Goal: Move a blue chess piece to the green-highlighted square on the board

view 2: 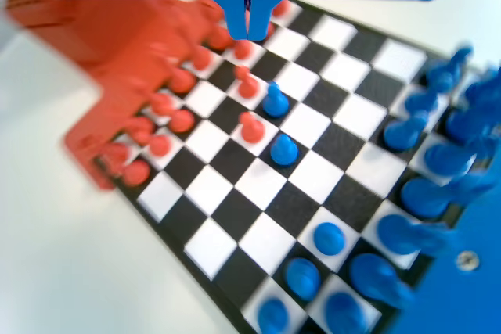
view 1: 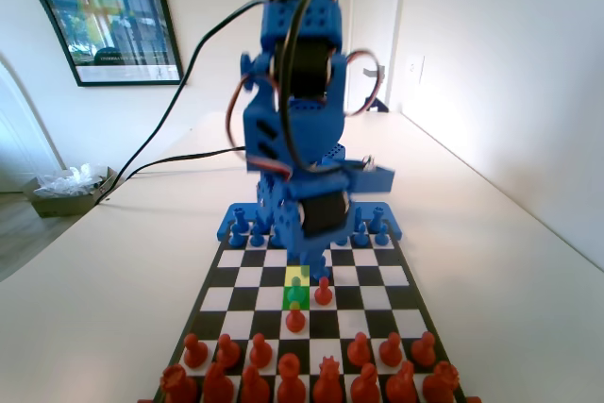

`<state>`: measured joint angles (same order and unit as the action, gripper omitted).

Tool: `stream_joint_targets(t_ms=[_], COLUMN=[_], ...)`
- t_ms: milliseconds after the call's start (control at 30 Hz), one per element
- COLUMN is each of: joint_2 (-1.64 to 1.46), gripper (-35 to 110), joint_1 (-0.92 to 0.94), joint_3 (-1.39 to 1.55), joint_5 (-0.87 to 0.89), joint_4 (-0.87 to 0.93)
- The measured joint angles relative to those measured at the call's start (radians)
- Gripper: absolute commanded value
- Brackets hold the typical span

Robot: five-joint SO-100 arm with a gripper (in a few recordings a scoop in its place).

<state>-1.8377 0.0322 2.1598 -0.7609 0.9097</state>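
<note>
The blue chess piece, a small pawn with a greenish lower body, stands upright on the green-highlighted square near the middle of the board. In the wrist view the same pawn stands just below and right of my gripper. The jaws are pressed together with nothing between them, and they hang above the board without touching the pawn. In the fixed view the gripper hangs low, just behind the piece.
A paler yellow-green cell lies directly behind the green one. Red pawns stand beside and in front of the piece. A plain blue pawn is one cell off. Red pieces fill the near rows and blue pieces the arm's end.
</note>
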Motion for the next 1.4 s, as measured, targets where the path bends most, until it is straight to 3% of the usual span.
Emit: stream_joint_targets(t_ms=[367,733,967,1400], joint_2=[-0.38,-0.853,-1.026,-1.178], gripper=[1,1,1,1], joint_1=[-0.063,-0.049,-0.038,-0.054], joint_3=[-0.135,-0.091,-0.054,0.017], joint_5=[-0.445,-0.825,-0.948,-0.959], joint_4=[0.413,0.627,0.709,0.684])
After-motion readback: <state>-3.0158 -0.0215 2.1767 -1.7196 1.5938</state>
